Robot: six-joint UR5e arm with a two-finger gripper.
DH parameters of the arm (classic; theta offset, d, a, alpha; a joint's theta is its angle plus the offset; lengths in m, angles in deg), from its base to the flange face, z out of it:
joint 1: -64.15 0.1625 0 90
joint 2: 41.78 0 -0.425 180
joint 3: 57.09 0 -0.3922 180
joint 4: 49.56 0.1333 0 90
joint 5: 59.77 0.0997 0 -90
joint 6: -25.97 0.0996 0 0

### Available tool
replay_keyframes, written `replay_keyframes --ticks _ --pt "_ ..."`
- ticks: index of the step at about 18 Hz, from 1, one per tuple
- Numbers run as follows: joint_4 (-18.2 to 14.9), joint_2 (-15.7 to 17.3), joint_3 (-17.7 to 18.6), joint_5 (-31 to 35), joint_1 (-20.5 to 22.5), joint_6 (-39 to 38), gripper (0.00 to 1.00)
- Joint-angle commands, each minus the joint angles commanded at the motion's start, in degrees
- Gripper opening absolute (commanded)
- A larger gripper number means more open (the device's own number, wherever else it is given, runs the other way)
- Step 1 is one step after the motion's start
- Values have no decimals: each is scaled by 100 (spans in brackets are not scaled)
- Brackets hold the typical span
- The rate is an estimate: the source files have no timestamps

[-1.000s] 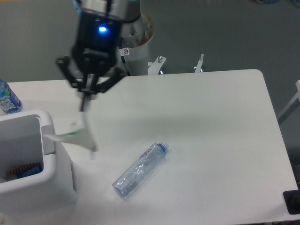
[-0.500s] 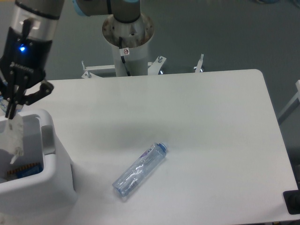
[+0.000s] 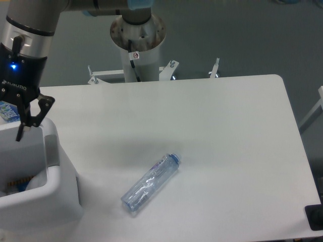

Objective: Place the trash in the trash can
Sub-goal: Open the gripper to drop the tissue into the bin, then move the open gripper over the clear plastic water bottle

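Above the trash can (image 3: 60,199), empty hand (image 3: 22,132) spread wide; crushed bottle (image 3: 150,182) alone mid-table (image 3: 227,151).

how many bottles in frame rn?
2. A clear crushed bottle lies on the table; a blue-labelled one peeks from behind the gripper. The trash can may hide more.

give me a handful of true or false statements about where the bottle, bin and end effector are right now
1. The crushed clear bottle lies on the table. True.
2. The end effector hangs over the trash can. True.
3. The end effector grips the crushed clear bottle. False: the bottle lies apart from it on the table.
4. The trash can stands at the table's right edge. False: it is at the left edge of the picture.
5. The crushed clear bottle stands upright. False: it lies on its side.
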Motion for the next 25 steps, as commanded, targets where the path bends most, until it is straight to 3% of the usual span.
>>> replay_keyframes --ticks 3,6,7,9,11,13,17,22,25 --pt "0 9 123 764 518 -44 99" --pt "9 -52 184 819 1089 -44 99" --pt "105 -96 246 819 1265 -61 100" --pt "884 -114 526 1089 1416 -27 100" --pt "1028 -105 746 1757 1574 61 100" --pt "1020 -114 905 1935 1609 192 100" --pt "827 -272 1300 1971 1654 1981 100" --pt "729 -290 2258 1979 1890 4548 100" --pt "703 -447 2338 1979 2005 5027 100"
